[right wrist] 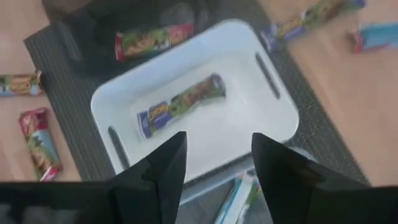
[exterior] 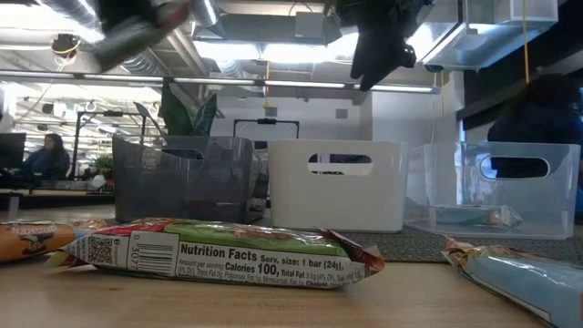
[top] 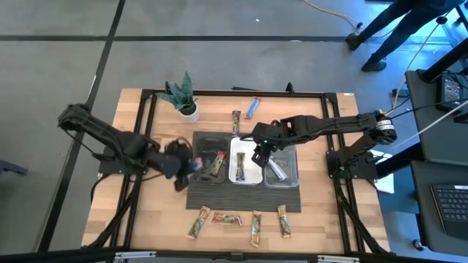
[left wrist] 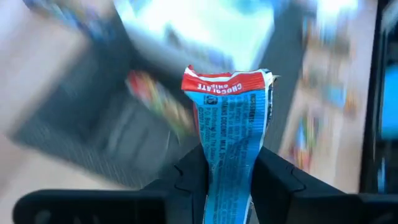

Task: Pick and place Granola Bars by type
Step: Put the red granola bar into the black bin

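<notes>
My left gripper (left wrist: 227, 182) is shut on a blue granola bar (left wrist: 231, 124) with a red end and hovers at the left edge of the black tray (top: 207, 139). My right gripper (right wrist: 217, 163) is open and empty. It hangs above the white tray (right wrist: 261, 118), near its border with the clear tray (top: 291, 166). One blue-green bar (right wrist: 180, 106) lies flat in the white tray, a red-green one (right wrist: 152, 38) in the black tray, and a bluish one (right wrist: 239, 196) in the clear tray. Several bars (top: 227, 218) lie flat near the table's near edge, and two (top: 253, 107) lie toward the far edge. My left gripper pinches the blue bar's wrapper (left wrist: 227, 158) between its two fingers. The bar runs along the fingers and sticks out past their tips, with its red crimped end (left wrist: 227, 84) free. It is lifted clear of the table; how far the bar reaches back is hidden by the fingers.
The three trays stand side by side on a dark mat (top: 219, 196). A potted plant (top: 184, 98) stands at the far left, behind the black tray. A black frame (top: 146, 117) borders the wooden table. People and desks show in the room beyond.
</notes>
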